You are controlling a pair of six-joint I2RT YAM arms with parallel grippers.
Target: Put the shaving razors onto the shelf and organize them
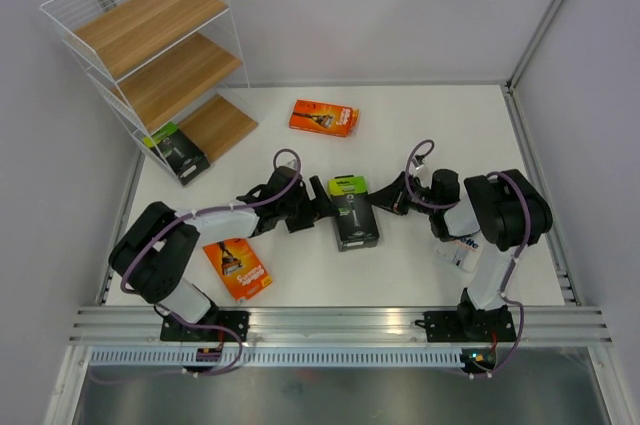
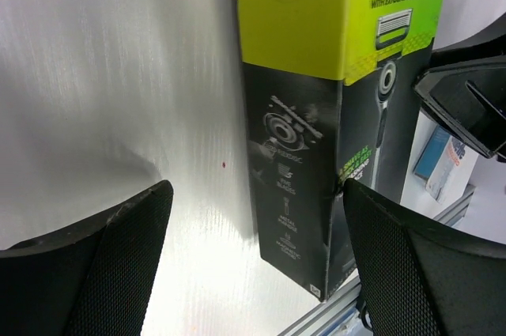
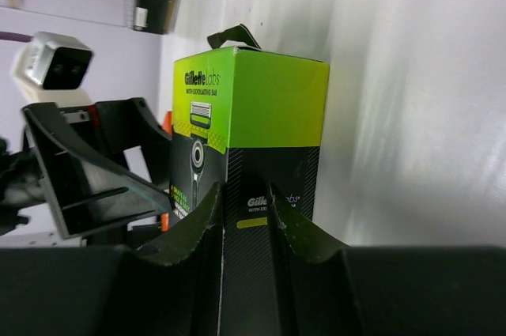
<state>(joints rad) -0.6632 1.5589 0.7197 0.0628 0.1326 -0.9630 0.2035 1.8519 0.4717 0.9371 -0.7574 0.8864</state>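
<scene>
Reading GilletteLabs, the black razor pack [image 1: 356, 217] ends lime-green

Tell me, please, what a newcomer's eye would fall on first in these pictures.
The black-and-lime razor pack at mid-table stands out first, with the left tool and the right tool flanking it. Next comes the wire-and-wood shelf at the far left corner, a second black-and-lime pack at the front of its lowest board. An orange pack lies beyond the centre, another orange pack nearer, on the left.
</scene>
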